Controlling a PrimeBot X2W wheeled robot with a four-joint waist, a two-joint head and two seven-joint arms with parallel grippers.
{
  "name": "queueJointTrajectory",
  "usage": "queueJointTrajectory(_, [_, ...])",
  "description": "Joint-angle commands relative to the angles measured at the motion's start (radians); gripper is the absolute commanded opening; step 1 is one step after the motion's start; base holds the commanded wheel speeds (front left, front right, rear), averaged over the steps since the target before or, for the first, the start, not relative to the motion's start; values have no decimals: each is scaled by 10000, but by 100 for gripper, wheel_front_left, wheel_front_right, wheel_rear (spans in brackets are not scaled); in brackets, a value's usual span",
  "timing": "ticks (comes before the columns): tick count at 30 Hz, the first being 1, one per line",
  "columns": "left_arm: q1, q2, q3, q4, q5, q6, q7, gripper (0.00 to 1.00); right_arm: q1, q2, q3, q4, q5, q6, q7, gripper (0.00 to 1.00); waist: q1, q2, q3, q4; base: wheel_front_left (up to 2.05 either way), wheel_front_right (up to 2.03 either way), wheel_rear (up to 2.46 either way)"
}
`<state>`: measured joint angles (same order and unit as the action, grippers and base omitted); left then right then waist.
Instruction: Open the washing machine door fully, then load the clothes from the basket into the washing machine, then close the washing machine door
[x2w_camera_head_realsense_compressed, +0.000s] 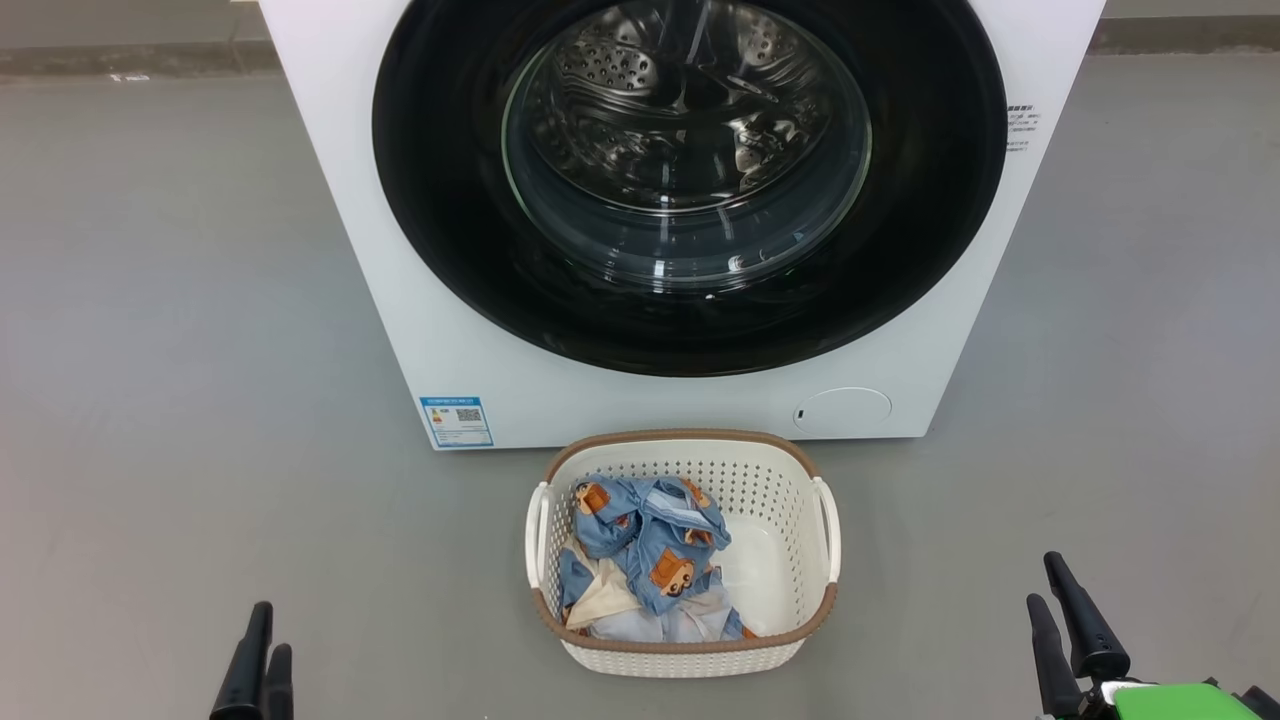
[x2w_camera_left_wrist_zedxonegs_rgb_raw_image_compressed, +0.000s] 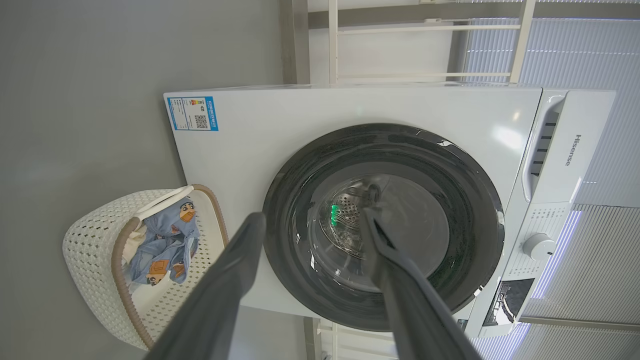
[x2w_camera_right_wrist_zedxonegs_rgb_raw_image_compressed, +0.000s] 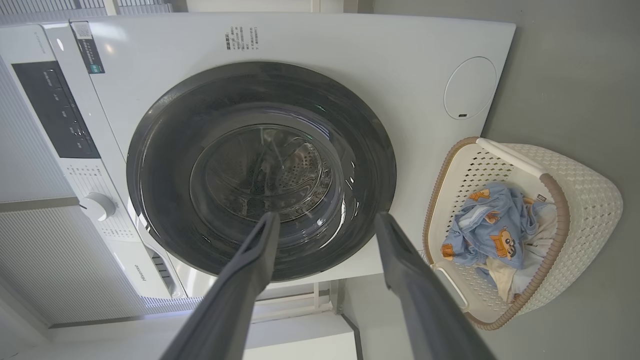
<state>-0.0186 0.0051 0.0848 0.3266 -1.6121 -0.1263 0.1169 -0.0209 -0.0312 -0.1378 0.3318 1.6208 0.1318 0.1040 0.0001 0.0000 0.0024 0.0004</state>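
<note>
Left fingers (x2w_camera_left_wrist_zedxonegs_rgb_raw_image_compressed: 237, 260) and right fingers (x2w_camera_right_wrist_zedxonegs_rgb_raw_image_compressed: 260, 250) wide apart, empty, before shut washing machine door (x2w_camera_head_realsense_compressed: 690, 170); control knob (x2w_camera_left_wrist_zedxonegs_rgb_raw_image_compressed: 539, 246) in wrist views.

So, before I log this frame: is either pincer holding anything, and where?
Nothing is held: left pincer and right pincer both stand open and empty, clear of the basket.

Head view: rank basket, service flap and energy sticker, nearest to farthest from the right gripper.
1. basket, floor, left of the right gripper.
2. service flap, lower right of the washing machine.
3. energy sticker, its lower left.
</note>
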Motion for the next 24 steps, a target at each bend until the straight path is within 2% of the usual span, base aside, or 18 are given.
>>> queueJointTrajectory(1, [-324,152,-8,-302,87,-2,-138,100,-315,-60,47,-334,-30,-1,-60,100,16,0,-18,10,0,0,0])
queueJointTrajectory(7, [-361,165,-53,-395,153,-4,-290,100,-357,-71,123,-461,-83,-1,-125,100,0,0,-4,20,0,0,0])
queueJointTrajectory(24, [-516,266,-287,-736,745,-10,-822,100,-554,-244,505,-931,-363,-3,-530,100,-1,0,27,50,0,0,0])
